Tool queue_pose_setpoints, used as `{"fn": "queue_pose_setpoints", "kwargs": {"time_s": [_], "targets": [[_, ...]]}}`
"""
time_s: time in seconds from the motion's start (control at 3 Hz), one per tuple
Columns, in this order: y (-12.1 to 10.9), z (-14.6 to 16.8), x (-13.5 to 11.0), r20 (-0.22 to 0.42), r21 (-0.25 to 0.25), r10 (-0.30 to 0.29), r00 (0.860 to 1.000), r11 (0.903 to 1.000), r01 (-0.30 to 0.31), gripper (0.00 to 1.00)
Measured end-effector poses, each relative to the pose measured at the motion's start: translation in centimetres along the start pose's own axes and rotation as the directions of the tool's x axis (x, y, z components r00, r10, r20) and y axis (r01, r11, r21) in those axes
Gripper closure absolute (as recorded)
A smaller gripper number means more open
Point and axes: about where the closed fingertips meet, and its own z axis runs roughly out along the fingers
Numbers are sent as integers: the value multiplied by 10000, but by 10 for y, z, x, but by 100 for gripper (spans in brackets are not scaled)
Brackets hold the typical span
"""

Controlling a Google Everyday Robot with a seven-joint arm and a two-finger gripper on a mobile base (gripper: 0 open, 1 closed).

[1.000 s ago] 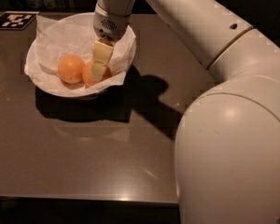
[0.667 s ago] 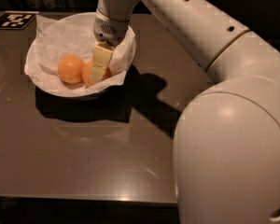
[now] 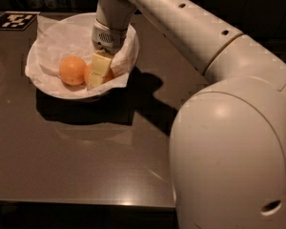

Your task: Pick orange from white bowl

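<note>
End effector (image 3: 99, 73) set down inside the white bowl (image 3: 51, 90), directly in front of the orange (image 3: 87, 74), which lies right of the bowl's centre on crumpled paper (image 3: 62, 37). Whether it grips the fruit cannot be told from this view. A sound grasp likely calls for closure across the fruit's widest part, then a straight upward lift clear of the raised paper edge. A second, rounder orange (image 3: 72, 70) sits just beside it on the left, apparently touching, and could be nudged. The bowl rests on a dark tabletop (image 3: 86, 151), with a printed marker (image 3: 14, 20) at the far left corner.
</note>
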Motion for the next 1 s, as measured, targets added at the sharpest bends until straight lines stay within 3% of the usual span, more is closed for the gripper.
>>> {"fn": "queue_pose_setpoints", "kwargs": {"time_s": [0.33, 1.0], "targets": [[-3, 5, 0, -247, 166, -9, 9997, 9999, 13, 37], [-3, 5, 0, -254, 171, -9, 9997, 9999, 14, 84]]}}
